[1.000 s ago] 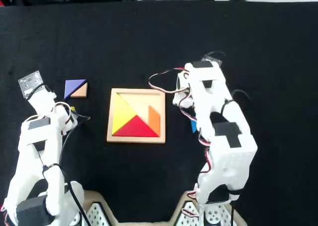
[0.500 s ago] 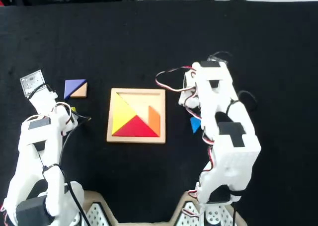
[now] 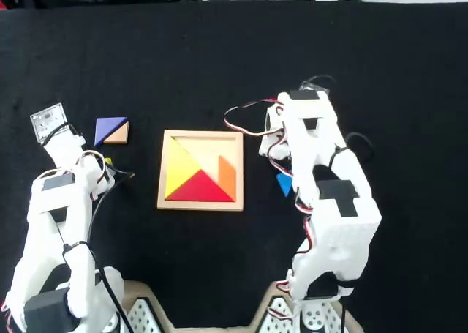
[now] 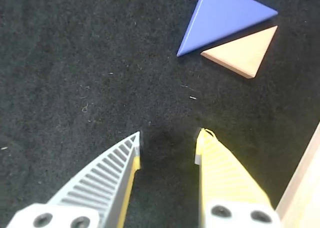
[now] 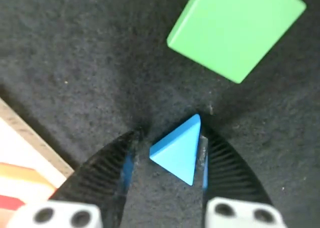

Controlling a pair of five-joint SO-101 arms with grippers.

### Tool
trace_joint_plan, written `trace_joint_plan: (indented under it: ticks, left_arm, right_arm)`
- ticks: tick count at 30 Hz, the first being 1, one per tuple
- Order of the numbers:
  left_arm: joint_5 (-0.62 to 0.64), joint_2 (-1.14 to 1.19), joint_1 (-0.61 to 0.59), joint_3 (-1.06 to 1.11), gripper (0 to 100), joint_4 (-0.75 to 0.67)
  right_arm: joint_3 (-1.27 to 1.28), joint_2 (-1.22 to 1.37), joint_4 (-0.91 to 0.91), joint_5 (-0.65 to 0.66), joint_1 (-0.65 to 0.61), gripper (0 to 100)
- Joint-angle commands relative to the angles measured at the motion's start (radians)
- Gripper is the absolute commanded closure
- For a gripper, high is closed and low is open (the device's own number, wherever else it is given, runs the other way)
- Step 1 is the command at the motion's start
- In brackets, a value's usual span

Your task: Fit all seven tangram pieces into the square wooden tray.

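The right arm has swung a little away from the tray (image 3: 200,206) and back again in the last second. The right gripper (image 5: 169,134) now straddles the blue triangle (image 5: 177,150). Its fingers are apart, one at the triangle's edge and the other just short of it. The triangle has hardly shifted and lies on the bench (image 3: 380,69) near the tray, with the green square (image 5: 235,32) close by. I'd say the grasp is being lined up, not yet made. The left gripper (image 4: 167,138) has stayed put, open over bare bench near the purple triangle (image 4: 222,17) and tan triangle (image 4: 242,50). The tray still has room.
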Motion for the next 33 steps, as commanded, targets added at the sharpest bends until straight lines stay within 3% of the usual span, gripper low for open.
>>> trace_joint_plan:
  ticks: [1, 13, 19, 33]
  left_arm:
    - [-0.008, -0.021, 0.012, -0.002, 82, -0.012]
    - [-0.008, -0.021, 0.012, -0.002, 82, -0.012]
    - [-0.008, -0.021, 0.012, -0.002, 82, -0.012]
    - [-0.008, -0.021, 0.012, -0.002, 82, -0.012]
  right_arm:
    - [-0.012, -0.01, -0.002, 0.011, -0.02, 80.6]
    - [0.019, -0.016, 0.02, 0.032, -0.069, 80.2]
    - [0.019, -0.012, 0.02, 0.038, -0.072, 70.4]
    - [0.038, -0.01, 0.031, 0.037, -0.069, 81.8]
